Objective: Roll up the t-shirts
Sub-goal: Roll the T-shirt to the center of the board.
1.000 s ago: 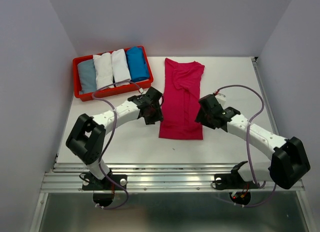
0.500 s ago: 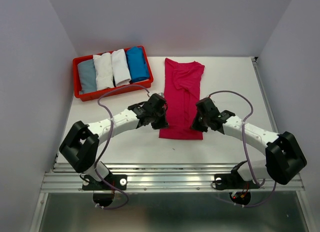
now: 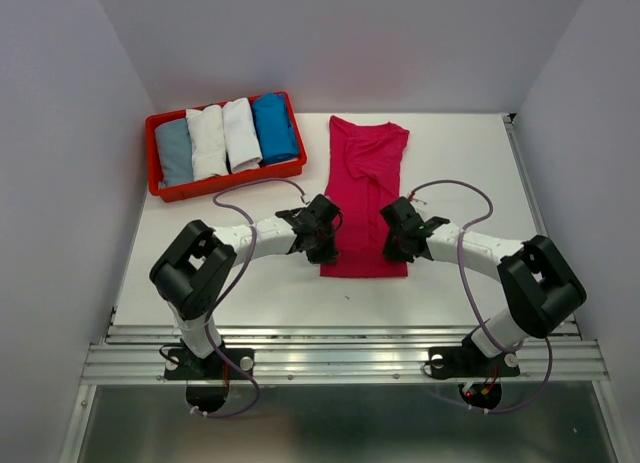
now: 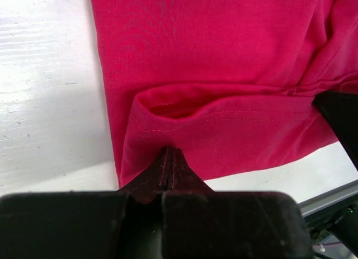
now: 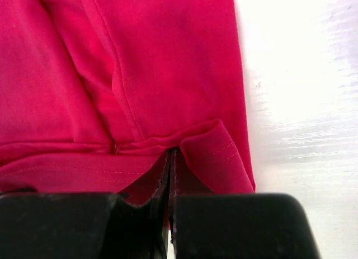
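A magenta-pink t-shirt [image 3: 365,178] lies folded into a long strip in the middle of the table, its hem towards the arms. My left gripper [image 3: 328,246] is at the hem's left corner. In the left wrist view it [image 4: 170,154] is shut on the t-shirt [image 4: 224,74], whose hem has curled up into a small fold. My right gripper [image 3: 393,245] is at the hem's right corner. The right wrist view shows it [image 5: 170,156] shut on the t-shirt [image 5: 140,63], with the hem edge rolled over at the tips.
A red tray [image 3: 153,161] stands at the back left. It holds several rolled t-shirts: a grey-blue one [image 3: 174,151], two white ones [image 3: 207,141] [image 3: 241,133] and a bright blue one [image 3: 273,126]. The table's front rail [image 3: 340,335] runs just behind the arm bases.
Both arms have swung inward and towards the near hem of the magenta t-shirt. Both grippers have gone from open to shut on the hem, which is not yet lifted.
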Motion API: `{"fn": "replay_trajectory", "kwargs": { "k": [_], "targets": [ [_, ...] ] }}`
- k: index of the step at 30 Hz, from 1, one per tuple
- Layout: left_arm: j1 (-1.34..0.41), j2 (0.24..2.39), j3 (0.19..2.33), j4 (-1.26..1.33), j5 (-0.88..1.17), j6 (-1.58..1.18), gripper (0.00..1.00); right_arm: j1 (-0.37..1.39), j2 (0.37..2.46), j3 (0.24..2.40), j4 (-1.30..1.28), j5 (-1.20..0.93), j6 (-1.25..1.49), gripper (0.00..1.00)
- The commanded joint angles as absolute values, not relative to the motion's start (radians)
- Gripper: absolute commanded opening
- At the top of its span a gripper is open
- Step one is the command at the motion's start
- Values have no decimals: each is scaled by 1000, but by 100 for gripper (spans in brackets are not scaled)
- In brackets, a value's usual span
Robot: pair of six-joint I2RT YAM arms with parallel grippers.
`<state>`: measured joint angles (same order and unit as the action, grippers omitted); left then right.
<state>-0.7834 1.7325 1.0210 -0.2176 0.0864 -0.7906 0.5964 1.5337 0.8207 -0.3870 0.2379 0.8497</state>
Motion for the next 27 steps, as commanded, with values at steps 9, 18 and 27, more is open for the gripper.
{"fn": "replay_trajectory", "kwargs": {
  "k": [9,18,27],
  "targets": [
    [-778,1635,1025,-245,11,-765,0,595,1332,828,-502,347,821,1],
    [-775,1727,1049,-213,-34,-738,0,595,1433,772,-426,383,818,1],
    [-772,1732,1043,-258,-101,-739,0,595,1432,799,-449,385,782,1]
  ]
}}
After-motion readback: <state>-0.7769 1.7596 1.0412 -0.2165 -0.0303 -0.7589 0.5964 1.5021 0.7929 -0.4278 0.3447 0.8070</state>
